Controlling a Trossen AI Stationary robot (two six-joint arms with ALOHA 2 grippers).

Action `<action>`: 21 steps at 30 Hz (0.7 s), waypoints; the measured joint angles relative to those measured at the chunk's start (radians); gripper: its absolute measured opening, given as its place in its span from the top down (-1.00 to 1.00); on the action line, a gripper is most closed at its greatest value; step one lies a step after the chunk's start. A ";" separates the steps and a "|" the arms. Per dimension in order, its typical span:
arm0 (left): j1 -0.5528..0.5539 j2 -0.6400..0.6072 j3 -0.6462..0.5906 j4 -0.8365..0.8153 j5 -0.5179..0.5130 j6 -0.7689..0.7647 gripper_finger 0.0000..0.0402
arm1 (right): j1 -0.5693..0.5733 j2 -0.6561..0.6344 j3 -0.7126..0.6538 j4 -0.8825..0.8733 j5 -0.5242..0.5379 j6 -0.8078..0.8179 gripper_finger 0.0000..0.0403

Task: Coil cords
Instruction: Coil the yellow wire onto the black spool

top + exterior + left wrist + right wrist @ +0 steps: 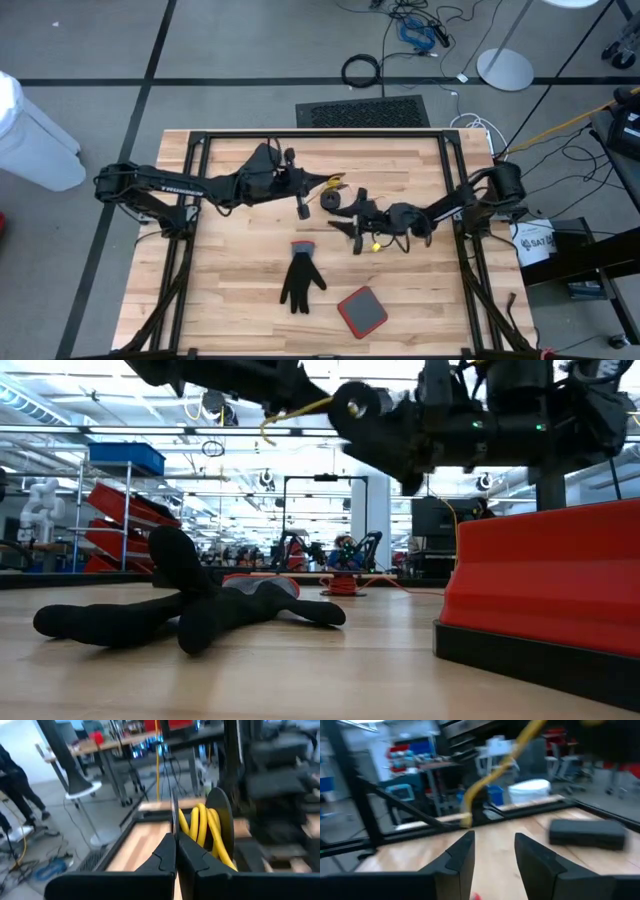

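Just above the middle of the high view, the left hand [301,207] is clamped shut on the thin yellow cord [200,827] wound beside its small black round puck [331,200]. The right hand [492,852], just right of it above the wooden worktop [240,290], stands parted and empty.

The desk [240,300] is pale wood in butcher-block strips, smooth with a low sheen. The glove [301,280] looks like soft matt black cloth. The cord [200,827] is glossy yellow plastic on a matt black puck [223,815]. The red pad [362,311] looks smooth.
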 joint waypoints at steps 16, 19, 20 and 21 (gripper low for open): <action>-0.011 0.108 -0.001 0.150 0.042 0.002 1.00 | 0.007 0.335 0.226 0.256 -0.030 -0.020 0.40; -0.012 0.112 -0.001 0.164 0.045 0.002 1.00 | 0.006 0.345 0.248 0.254 -0.073 -0.018 0.40; -0.012 0.112 -0.001 0.165 0.045 0.002 1.00 | 0.007 0.345 0.259 0.251 -0.090 -0.018 0.40; -0.012 0.112 -0.001 0.166 0.045 0.002 1.00 | 0.007 0.344 0.263 0.257 -0.095 -0.018 0.40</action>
